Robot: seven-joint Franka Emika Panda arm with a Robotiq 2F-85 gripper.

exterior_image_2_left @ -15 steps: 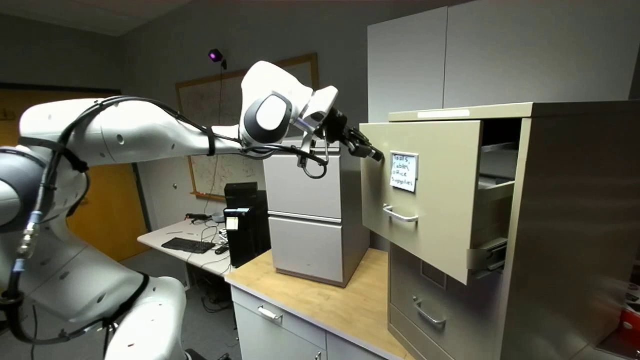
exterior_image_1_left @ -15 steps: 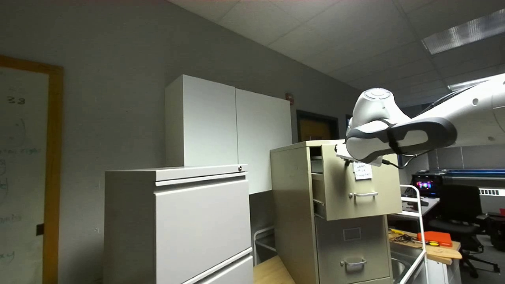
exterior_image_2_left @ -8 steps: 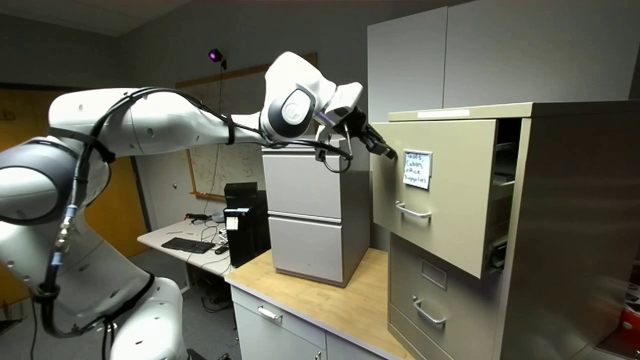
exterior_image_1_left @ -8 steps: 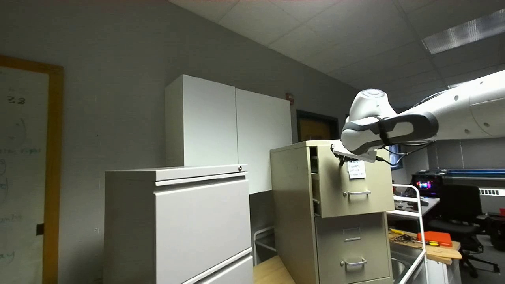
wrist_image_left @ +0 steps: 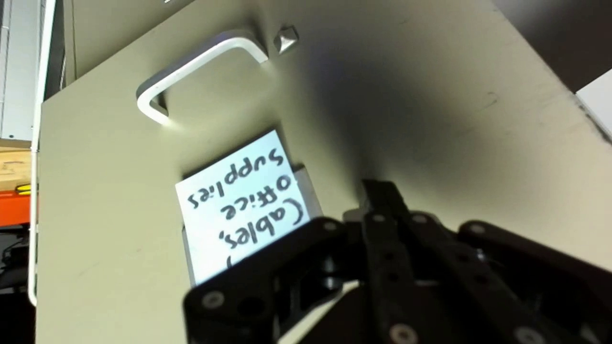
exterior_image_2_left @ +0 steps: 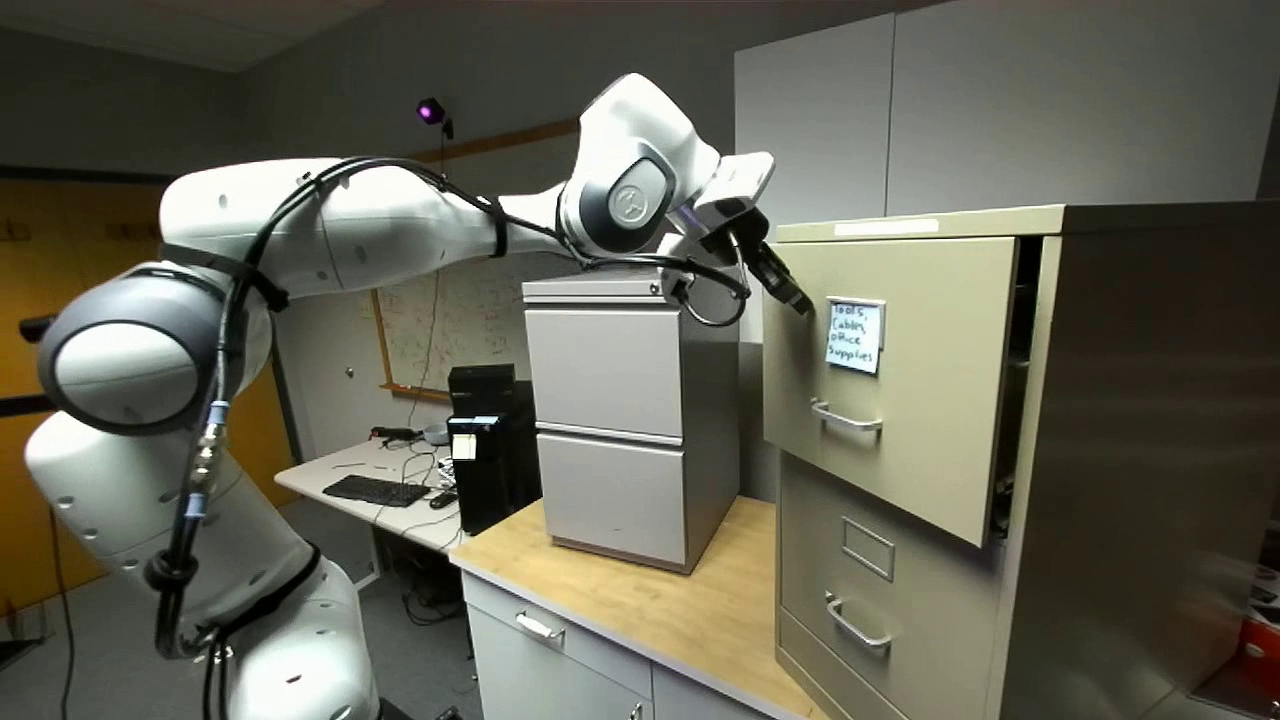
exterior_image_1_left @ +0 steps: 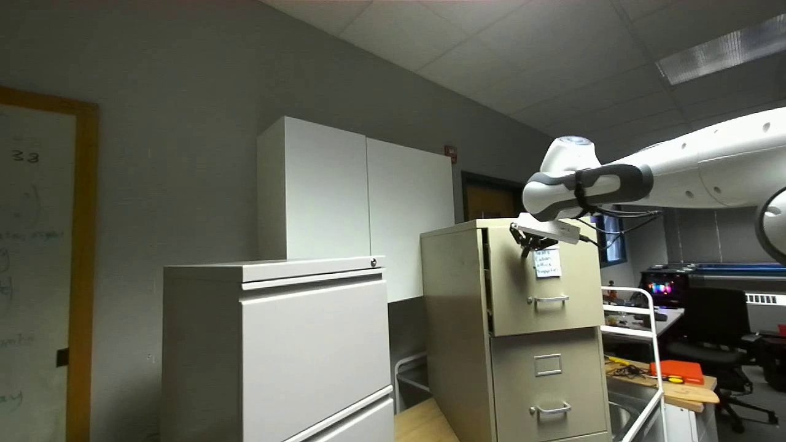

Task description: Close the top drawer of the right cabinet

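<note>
The top drawer (exterior_image_1_left: 511, 301) of the tan right cabinet (exterior_image_1_left: 455, 307) stands a little out of its frame; a narrow dark gap shows along its side in both exterior views. Its front (exterior_image_2_left: 925, 390) carries a metal handle (exterior_image_2_left: 846, 417) and a white handwritten label (exterior_image_2_left: 855, 336). My gripper (exterior_image_2_left: 803, 304) is shut with nothing between its fingers. Its tips are at the drawer front, beside the label and above the handle, and look to be touching it. In the wrist view the closed fingertips (wrist_image_left: 380, 185) meet their shadow on the drawer front (wrist_image_left: 114, 200).
A light-grey cabinet (exterior_image_2_left: 610, 370) stands beside the tan one on a wooden counter (exterior_image_2_left: 640, 600). White wall cupboards (exterior_image_1_left: 325, 190) hang behind. A lower drawer (exterior_image_2_left: 830, 570) sits flush. A white cart frame (exterior_image_1_left: 654, 344) stands at the tan cabinet's far side.
My arm has moved toward the cabinet with the shut gripper at the drawer front. The top drawer has slid inward and its side gap has narrowed.
</note>
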